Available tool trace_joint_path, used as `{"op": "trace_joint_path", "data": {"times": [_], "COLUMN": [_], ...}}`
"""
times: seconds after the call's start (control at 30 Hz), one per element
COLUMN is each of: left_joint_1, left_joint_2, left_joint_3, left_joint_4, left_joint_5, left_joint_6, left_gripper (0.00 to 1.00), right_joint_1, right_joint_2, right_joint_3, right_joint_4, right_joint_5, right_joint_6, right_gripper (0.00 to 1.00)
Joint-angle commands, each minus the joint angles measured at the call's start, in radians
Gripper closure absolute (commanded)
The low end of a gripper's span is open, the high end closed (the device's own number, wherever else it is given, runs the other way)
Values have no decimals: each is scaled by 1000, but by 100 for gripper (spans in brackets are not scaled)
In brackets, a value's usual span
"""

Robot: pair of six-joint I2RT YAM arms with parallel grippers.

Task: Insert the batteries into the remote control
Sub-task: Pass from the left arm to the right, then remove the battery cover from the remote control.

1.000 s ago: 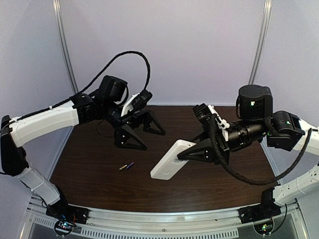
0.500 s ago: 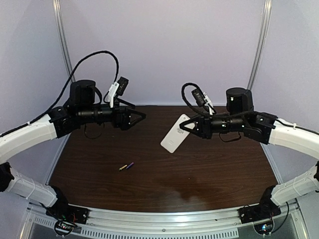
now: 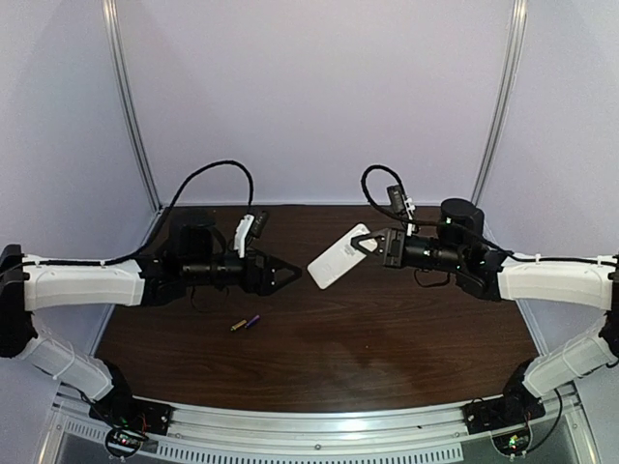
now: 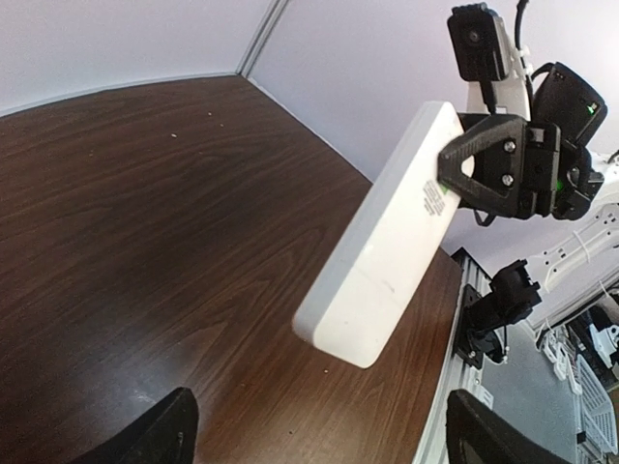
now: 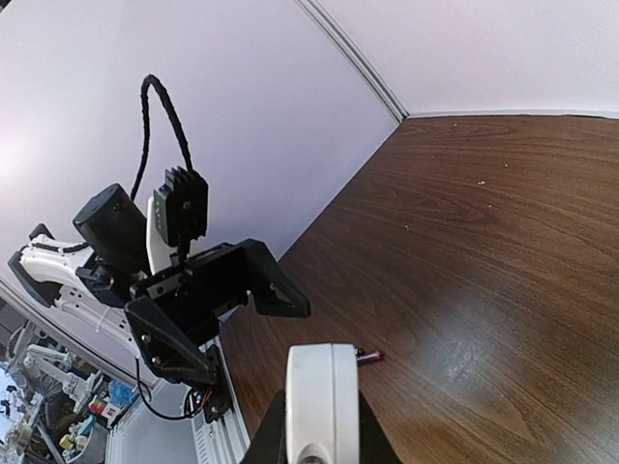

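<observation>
The white remote control [image 3: 337,257] hangs tilted in the air above the table, plain back showing. My right gripper [image 3: 368,244] is shut on its upper end. It shows long and slanted in the left wrist view [image 4: 387,242] and end-on in the right wrist view [image 5: 322,401]. My left gripper [image 3: 287,275] is open and empty, pointing at the remote's lower end from a short way to the left. The two batteries [image 3: 246,324], one gold and one dark bluish, lie side by side on the table, below the left gripper. One battery tip [image 5: 368,356] peeks out beside the remote.
The dark wood table [image 3: 387,338] has white walls behind and at both sides. A metal rail [image 3: 319,425] runs along the near edge. The left gripper [image 5: 222,290] faces the right wrist camera.
The left arm has dropped and reached right, so its open gripper now sits near the remote's lower end. The right arm has moved the remote toward the back. The batteries have not moved.
</observation>
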Motion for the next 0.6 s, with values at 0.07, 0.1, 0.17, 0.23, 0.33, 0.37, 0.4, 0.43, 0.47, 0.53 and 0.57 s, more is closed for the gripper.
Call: {"op": "trace_joint_path", "data": {"times": [0.07, 0.1, 0.17, 0.23, 0.33, 0.37, 0.4, 0.43, 0.47, 0.53, 0.57], "left_joint_1": [-65, -68, -70, -69, -70, -71, -71, -71, -70, -71, -71], "left_joint_2": [126, 140, 157, 169, 184, 187, 190, 194, 198, 211, 215], "left_joint_3": [46, 49, 46, 50, 61, 64, 64, 65, 63, 58, 57], "left_joint_4": [176, 184, 219, 246, 260, 264, 268, 275, 285, 310, 326], "left_joint_5": [28, 27, 27, 41, 45, 46, 46, 45, 47, 48, 50], "left_joint_6": [-100, -109, -134, -145, -156, -156, -161, -166, -175, -198, -212], "left_gripper": [15, 17, 20, 23, 26, 27, 29, 30, 32, 36, 39], "right_joint_1": [8, 14, 31, 41, 55, 60, 64, 69, 73, 78, 79], "right_joint_2": [23, 25, 25, 25, 26, 27, 27, 25, 24, 22, 22], "right_joint_3": [-42, -40, -35, -39, -39, -38, -39, -39, -39, -36, -36], "right_joint_4": [233, 228, 211, 210, 207, 204, 202, 200, 199, 196, 196], "right_joint_5": [46, 52, 65, 77, 92, 98, 105, 111, 117, 125, 128], "right_joint_6": [126, 122, 111, 104, 99, 97, 92, 88, 85, 83, 81], "right_gripper": [100, 100, 100, 100, 100, 100, 100, 100, 100, 100, 100]}}
